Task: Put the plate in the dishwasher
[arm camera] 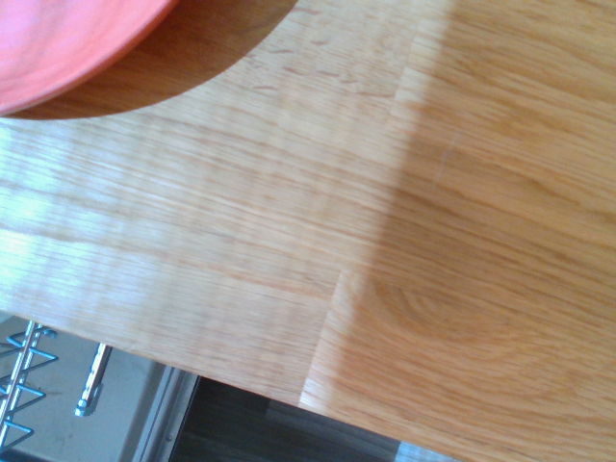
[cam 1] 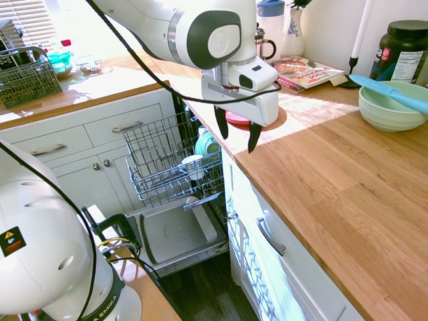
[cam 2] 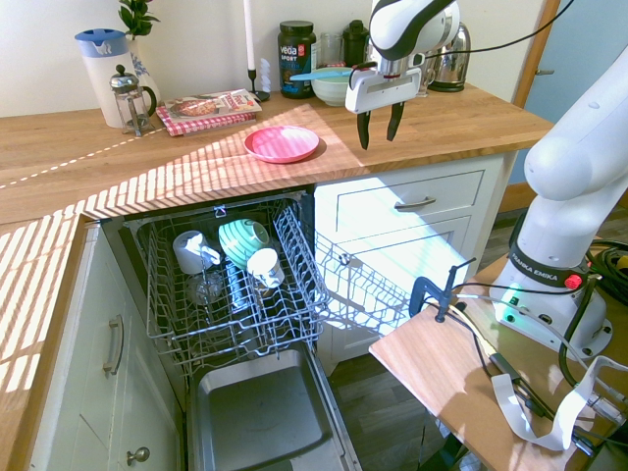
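- The long wooden kitchen surface carries the things, lit in stripes of sun.
- The built-in dishwasher with a white front stands open below it, its grey wire rack pulled out over the folded-down grey door panel; cups and a pale green bowl sit in the rack.
- The white arm's gripper hangs above the surface pointing down, its dark fingers spread wide and holding nothing.
- The small round pink-red plastic plate lies flat on the surface above the dishwasher, near the gripper but apart from it.
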`<action>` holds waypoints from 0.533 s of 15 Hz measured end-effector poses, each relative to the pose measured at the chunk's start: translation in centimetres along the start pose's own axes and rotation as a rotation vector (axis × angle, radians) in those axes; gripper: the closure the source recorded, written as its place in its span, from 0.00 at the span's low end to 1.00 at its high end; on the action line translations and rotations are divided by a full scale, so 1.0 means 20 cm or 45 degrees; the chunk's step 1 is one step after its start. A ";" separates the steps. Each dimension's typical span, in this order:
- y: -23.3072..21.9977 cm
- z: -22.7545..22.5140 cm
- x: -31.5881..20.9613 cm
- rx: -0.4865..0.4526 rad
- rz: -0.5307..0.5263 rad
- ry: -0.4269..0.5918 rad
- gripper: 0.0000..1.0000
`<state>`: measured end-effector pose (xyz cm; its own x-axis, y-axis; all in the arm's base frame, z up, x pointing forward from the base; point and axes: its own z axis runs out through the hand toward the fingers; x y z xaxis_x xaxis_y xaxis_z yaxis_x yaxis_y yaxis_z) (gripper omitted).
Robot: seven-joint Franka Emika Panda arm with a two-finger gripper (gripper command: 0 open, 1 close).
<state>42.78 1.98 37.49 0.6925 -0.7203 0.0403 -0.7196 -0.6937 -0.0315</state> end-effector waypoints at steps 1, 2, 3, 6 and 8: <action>0.00 0.00 0.00 0.000 0.002 -0.003 0.00; 0.00 0.00 0.00 0.013 0.011 -0.004 0.00; -0.02 -0.03 0.02 0.062 0.022 0.009 0.00; -0.10 -0.09 0.18 0.289 0.037 0.042 0.00; -0.18 -0.03 0.33 0.403 0.045 0.008 0.00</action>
<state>49.98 -0.28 38.40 0.6665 -0.7444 0.0401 -0.6909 -0.6370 -0.3420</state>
